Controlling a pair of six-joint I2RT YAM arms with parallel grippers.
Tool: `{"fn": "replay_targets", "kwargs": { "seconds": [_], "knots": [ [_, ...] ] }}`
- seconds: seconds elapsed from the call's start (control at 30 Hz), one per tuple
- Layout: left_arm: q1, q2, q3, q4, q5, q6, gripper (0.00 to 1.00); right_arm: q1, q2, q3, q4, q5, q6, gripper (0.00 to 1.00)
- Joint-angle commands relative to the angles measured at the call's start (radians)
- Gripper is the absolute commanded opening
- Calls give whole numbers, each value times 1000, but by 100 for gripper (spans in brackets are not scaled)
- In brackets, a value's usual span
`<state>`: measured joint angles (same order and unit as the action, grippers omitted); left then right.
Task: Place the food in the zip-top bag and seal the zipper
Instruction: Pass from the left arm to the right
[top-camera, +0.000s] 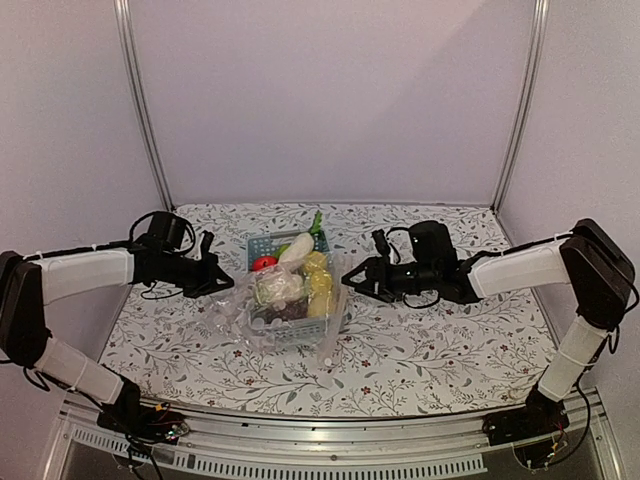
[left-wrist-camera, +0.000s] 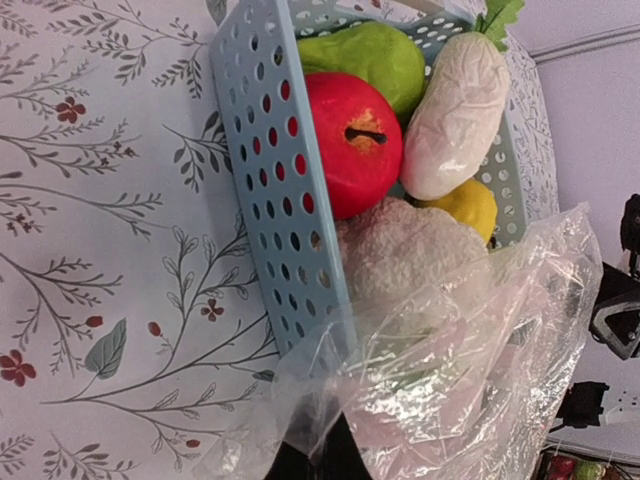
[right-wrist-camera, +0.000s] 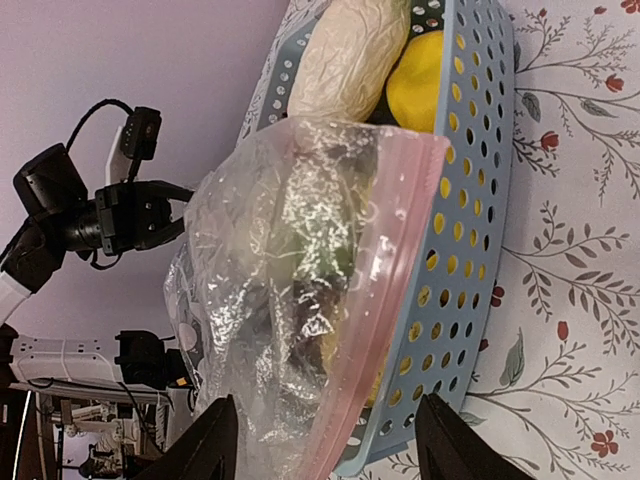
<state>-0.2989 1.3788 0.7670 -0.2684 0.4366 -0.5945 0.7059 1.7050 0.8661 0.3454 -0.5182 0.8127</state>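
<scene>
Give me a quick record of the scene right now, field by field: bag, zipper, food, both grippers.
zip-top bag: crumpled over the light-blue basket's near end
zipper: pink strip across the basket, facing the right gripper
food: radish, apple, cauliflower, lemon, all in the basket
left gripper: at the bag's left edge, fingers shut
right gripper: open, holding nothing
</scene>
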Motion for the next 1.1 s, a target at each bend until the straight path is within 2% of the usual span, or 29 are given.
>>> {"fn": "replay_targets", "kwargs": {
  "seconds": [0.0, 0.3, 0.43, 0.7, 0.8, 0.87, 0.93, 0.97, 1.07],
  "knots": [
    [12, 19, 0, 1, 0, 16, 0, 6, 64, 56, 32, -24, -11, 58],
    [13, 21, -1, 1, 1, 17, 0, 5, 141, 121, 30, 3, -24, 50],
    [13, 23, -2, 2, -7, 18, 0, 6, 137, 123, 30, 13, -23, 36],
    [8, 15, 0, -5, -45, 15, 0, 5, 74, 101, 25, 38, -12, 0],
    [-13, -11, 18, -52, -131, 23, 2, 6, 39, 83, 21, 47, -4, 0],
    [-36, -37, 39, -105, -226, 27, 18, 4, -1, 75, 6, 45, 5, 0],
    [-64, -83, 54, -141, -315, 30, 45, 6, -52, 75, -38, 44, 9, 0],
    [-79, -112, 62, -152, -358, 30, 55, 6, -70, 78, -69, 45, 9, 0],
    [-136, -206, 88, -180, -474, 43, 73, 5, -146, 94, -186, 61, -1, 0]
  ]
}}
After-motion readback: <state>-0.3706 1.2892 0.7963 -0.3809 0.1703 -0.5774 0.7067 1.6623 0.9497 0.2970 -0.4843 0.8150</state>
